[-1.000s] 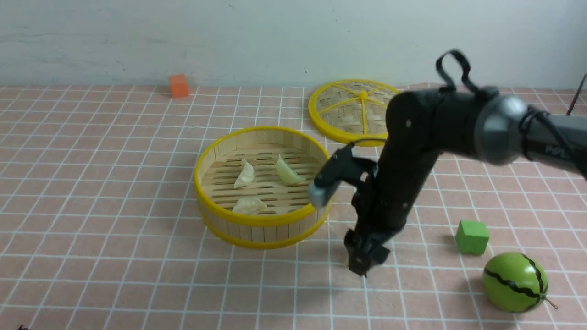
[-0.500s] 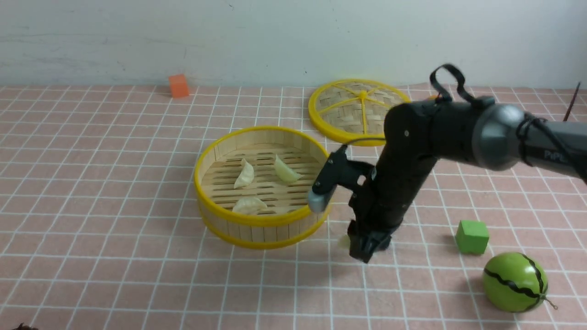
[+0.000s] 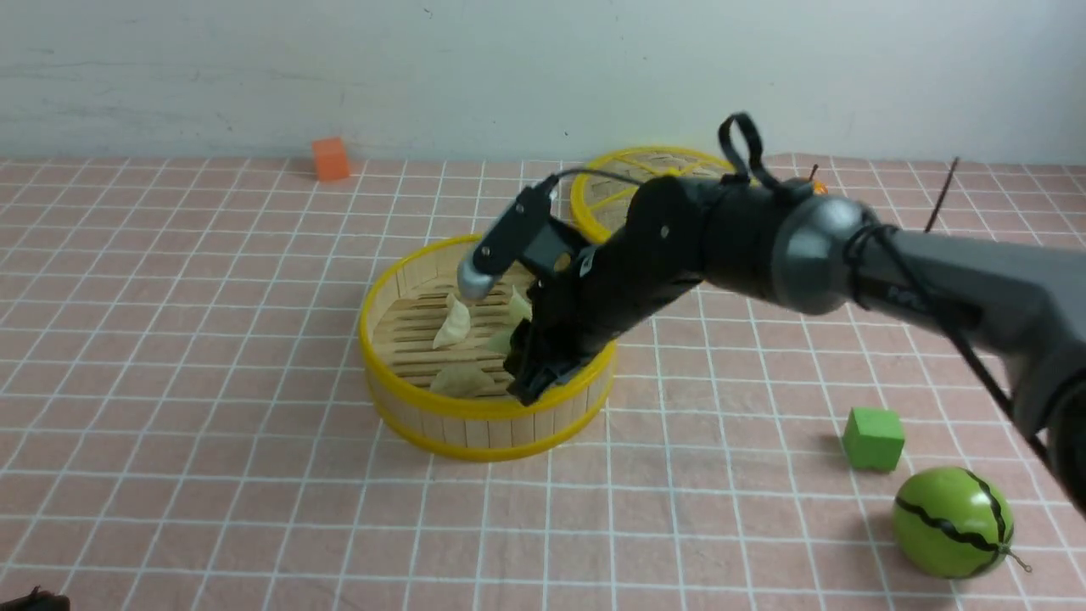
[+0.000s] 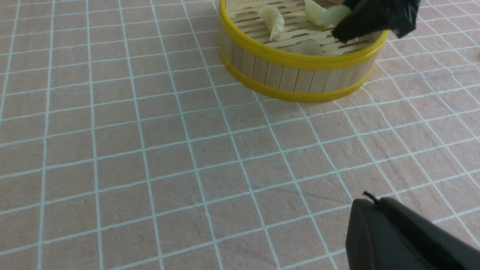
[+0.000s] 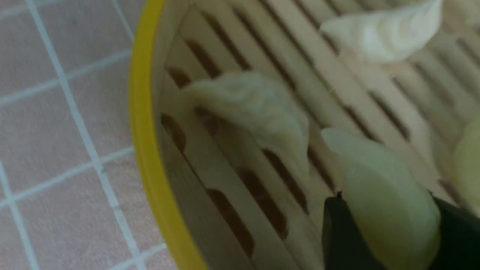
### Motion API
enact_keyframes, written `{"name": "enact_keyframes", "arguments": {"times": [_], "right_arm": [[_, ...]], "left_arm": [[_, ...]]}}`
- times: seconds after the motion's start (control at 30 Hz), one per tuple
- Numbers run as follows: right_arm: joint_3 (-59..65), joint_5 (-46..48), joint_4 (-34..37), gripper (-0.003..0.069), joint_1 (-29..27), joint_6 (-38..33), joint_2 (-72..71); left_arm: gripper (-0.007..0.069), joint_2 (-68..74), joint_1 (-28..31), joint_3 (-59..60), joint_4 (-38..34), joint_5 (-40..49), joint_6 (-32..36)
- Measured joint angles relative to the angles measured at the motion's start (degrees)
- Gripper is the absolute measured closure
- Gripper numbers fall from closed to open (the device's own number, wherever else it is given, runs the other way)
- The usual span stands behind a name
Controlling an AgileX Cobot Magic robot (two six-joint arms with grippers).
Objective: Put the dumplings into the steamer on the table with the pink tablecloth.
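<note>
A pale plaster wall (image 3: 254, 68) backs a table (image 3: 212, 526) draped wholly in a pink tablecloth (image 3: 127, 339) with a thin white grid. Above it the black and grey right arm (image 3: 764, 246) stretches over the round bamboo steamer (image 3: 475, 428) with yellow rims. The flat woven lid (image 3: 607, 199) with yellow spokes lies behind. A striped green toy watermelon (image 3: 952, 522), a green cube (image 3: 874, 437) and an orange cube (image 3: 330, 159) sit well apart.

The right gripper (image 3: 533, 382) hangs within the rim's circle, its fingers (image 5: 337, 236) narrowed onto a greenish crescent dumpling (image 5: 378, 187). The dumpling's long axis runs straight out from the claw toward the slatted floor. Three cream dumplings (image 3: 452, 324) rest on that floor, one just beside the held one. Slats lie directly under the claw, so letting go here should land it inside; whether it touches the floor I cannot tell.

The left gripper (image 4: 393, 236) is well apart from the basket and shows only a dark edge, and it is shut.
</note>
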Motion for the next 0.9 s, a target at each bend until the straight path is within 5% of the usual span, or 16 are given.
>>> {"name": "enact_keyframes", "arguments": {"times": [0.23, 0.4, 0.63, 0.8, 0.9], "right_arm": [[-0.25, 2.94, -5.54, 0.0025, 0.0, 4.92, -4.42], [-3.95, 9.79, -12.82, 0.0, 0.0, 15.47, -15.06], [-6.65, 26.6, -29.43, 0.0304, -0.8, 36.26, -39.46], [7.59, 37.05, -33.29, 0.0618, -3.37, 46.1, -51.72], [21.86, 34.83, -33.18, 0.0678, -3.91, 49.43, -59.51]], "left_arm": [[0.0638, 0.0, 0.0, 0.0, 1.1, -0.2, 0.0], [0.0638, 0.0, 0.0, 0.0, 1.15, -0.2, 0.0], [0.0638, 0.0, 0.0, 0.0, 1.15, -0.33, 0.0], [0.0638, 0.0, 0.0, 0.0, 1.15, -0.33, 0.0], [0.0638, 0.0, 0.0, 0.0, 1.15, -0.33, 0.0]]}}
